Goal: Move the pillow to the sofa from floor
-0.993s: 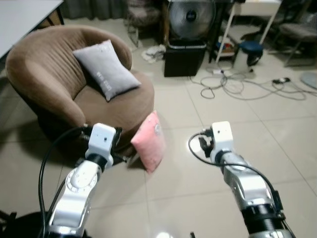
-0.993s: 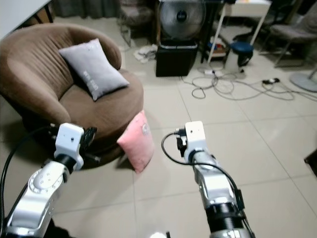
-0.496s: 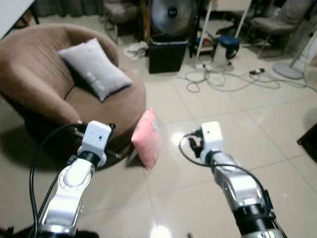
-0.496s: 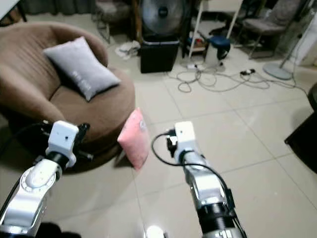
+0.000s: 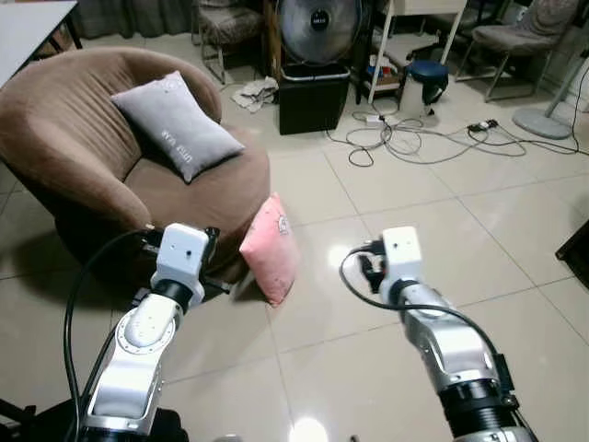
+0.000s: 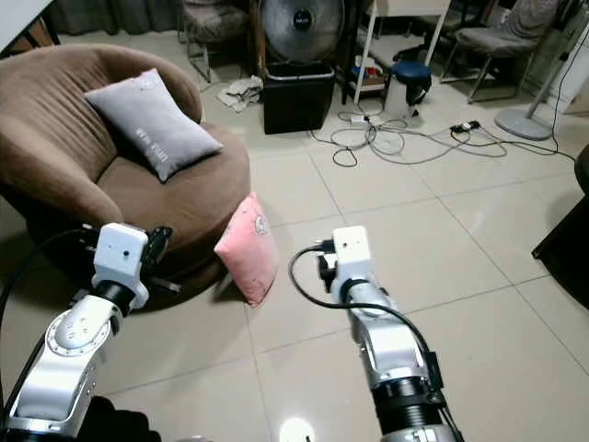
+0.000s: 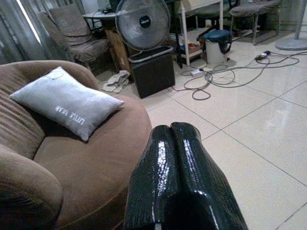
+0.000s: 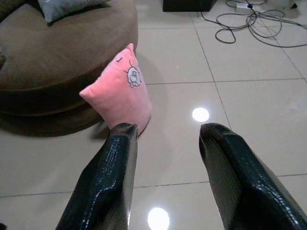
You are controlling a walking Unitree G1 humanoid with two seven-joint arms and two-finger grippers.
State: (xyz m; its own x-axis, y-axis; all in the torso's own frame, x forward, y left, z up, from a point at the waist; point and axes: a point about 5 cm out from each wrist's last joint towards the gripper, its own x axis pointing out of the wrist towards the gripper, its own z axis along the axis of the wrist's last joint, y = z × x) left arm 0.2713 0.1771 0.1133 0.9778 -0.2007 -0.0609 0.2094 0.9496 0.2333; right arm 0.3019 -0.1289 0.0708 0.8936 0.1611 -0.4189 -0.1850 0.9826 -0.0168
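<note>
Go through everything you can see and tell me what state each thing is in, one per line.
pink pillow: on the floor, upright, leaning against the sofa.
grey pillow: propped on the sofa seat.
sofa: holds one pillow.
left gripper: shut, empty.
right gripper: open, empty, facing the pink pillow.
cables: tangled on the floor.

Two pillows are in the room: one pink pillow (image 5: 272, 249) standing on the floor against the front of the sofa, and one grey pillow (image 5: 175, 124) lying on the seat at about ten o'clock. There is one round brown sofa (image 5: 83, 138). One fan (image 5: 317, 17) sits on one black box (image 5: 313, 99) at twelve o'clock. One blue stool (image 5: 427, 79) stands at one o'clock, near one tangle of cables (image 5: 419, 143). Two chairs show, one (image 5: 224, 23) at eleven o'clock, one (image 5: 525, 41) at two o'clock. Two grippers are raised: the left gripper (image 7: 175, 139) and the right gripper (image 8: 168, 132).
</note>
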